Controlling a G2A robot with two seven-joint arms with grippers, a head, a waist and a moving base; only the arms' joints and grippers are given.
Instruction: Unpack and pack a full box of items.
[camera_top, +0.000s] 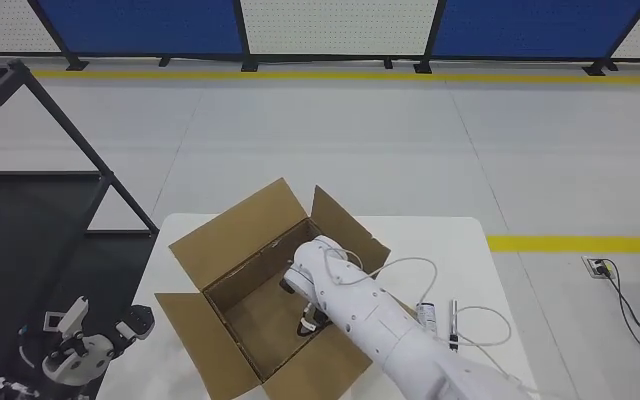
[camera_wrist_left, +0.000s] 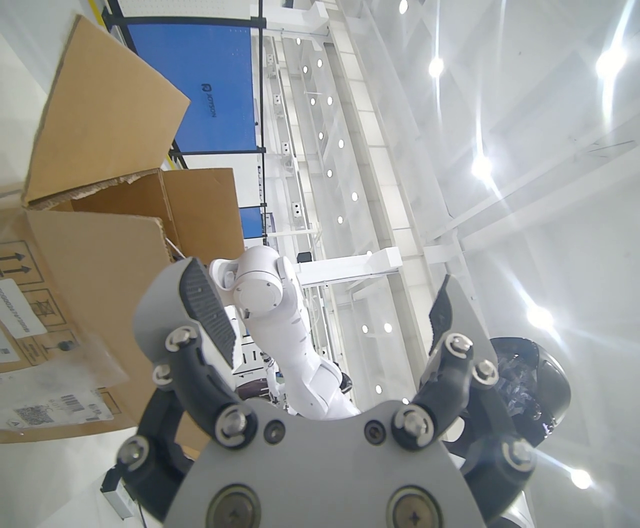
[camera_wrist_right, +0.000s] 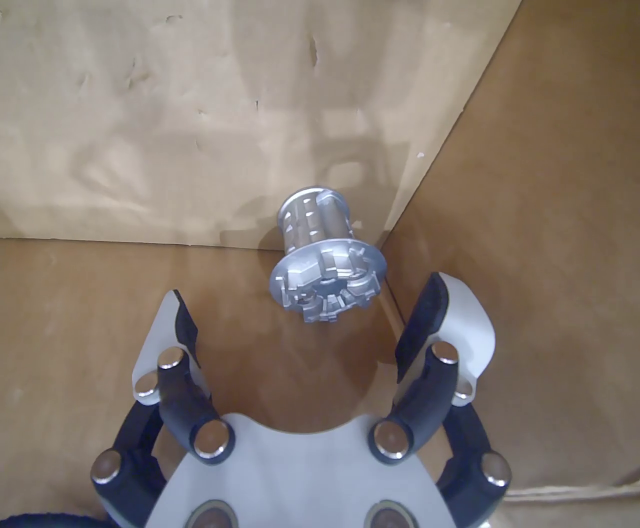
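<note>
Right wrist view shows you the right gripper (camera_wrist_right: 306, 312) spread wide inside the cardboard box (camera_wrist_right: 150, 125), grasping nothing. One silver flanged metal part (camera_wrist_right: 325, 260) sits by a corner of the box, just ahead of the fingertips and untouched. Your left gripper (camera_wrist_left: 320, 290) is released and empty too, outside the box. Count one box, one part, and on the table (camera_top: 450, 240) one pale tube (camera_top: 428, 316) and one dark pen-like stick (camera_top: 453, 322)

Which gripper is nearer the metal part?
Right. The right gripper is inside the box, close to the metal part; the left gripper is outside, beside the table.
</note>
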